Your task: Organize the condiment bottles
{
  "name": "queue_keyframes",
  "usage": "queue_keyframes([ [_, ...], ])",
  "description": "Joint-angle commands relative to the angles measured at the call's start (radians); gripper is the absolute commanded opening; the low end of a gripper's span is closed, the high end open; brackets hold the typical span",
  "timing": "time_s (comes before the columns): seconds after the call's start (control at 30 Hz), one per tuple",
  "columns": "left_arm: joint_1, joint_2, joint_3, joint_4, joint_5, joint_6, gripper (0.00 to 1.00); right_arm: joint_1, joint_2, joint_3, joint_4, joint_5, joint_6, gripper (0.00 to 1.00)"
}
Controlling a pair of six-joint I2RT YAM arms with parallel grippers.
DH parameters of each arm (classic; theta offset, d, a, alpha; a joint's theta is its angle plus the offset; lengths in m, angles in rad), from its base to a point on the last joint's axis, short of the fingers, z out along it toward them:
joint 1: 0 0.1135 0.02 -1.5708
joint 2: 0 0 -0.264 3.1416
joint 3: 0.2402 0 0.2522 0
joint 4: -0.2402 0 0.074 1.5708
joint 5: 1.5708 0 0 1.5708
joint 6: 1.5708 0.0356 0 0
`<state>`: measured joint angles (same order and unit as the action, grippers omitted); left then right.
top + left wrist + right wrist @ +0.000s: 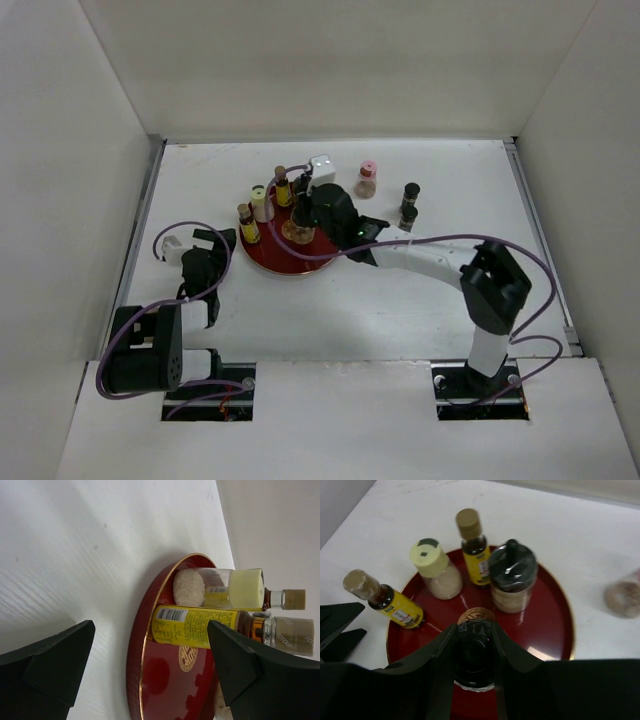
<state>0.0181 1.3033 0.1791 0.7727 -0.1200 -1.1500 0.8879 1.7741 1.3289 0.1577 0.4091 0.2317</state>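
Gripping a dark-capped bottle point(475, 660), the right tool point(474, 637) has its fingers drawn narrow against the bottle's sides, directly above the red tray point(547, 630). Whether the bottle's base touches the tray cannot be told.

Ahead of the right tool, four bottles stand upright on the tray:
- a tan-capped yellow bottle point(385, 602), ahead and to its left;
- a cream-capped bottle point(437, 572), beside that one;
- a second yellow-labelled bottle point(475, 550), straight ahead;
- a black-lidded jar point(512, 582), just right of it.

To the right of this tool, off the tray, a pink-capped bottle point(366, 180) stands on the worktop point(400, 300). Further to that side stand two black-capped bottles point(410, 192), close together and well apart from the tray.

The left tool point(150, 627) is spread wide and holds nothing. The tray rim lies just ahead of it.

Assessment: the task appears past its midpoint. Four bottles are grouped on the tray and a fifth is in hand over it. The three bottles on the worktop are yet to be collected, if the tray is the intended place.
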Motion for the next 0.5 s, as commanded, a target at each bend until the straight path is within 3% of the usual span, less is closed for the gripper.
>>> queue_keyframes([
  [0.0, 0.012, -0.032, -0.015, 0.033, -0.012, -0.002, 1.00, 0.027, 0.071, 0.130, 0.095, -0.015, 0.001, 0.24],
  [0.47, 0.020, -0.013, -0.010, 0.034, 0.002, -0.010, 1.00, 0.055, 0.320, 0.334, 0.109, -0.033, -0.003, 0.25],
])
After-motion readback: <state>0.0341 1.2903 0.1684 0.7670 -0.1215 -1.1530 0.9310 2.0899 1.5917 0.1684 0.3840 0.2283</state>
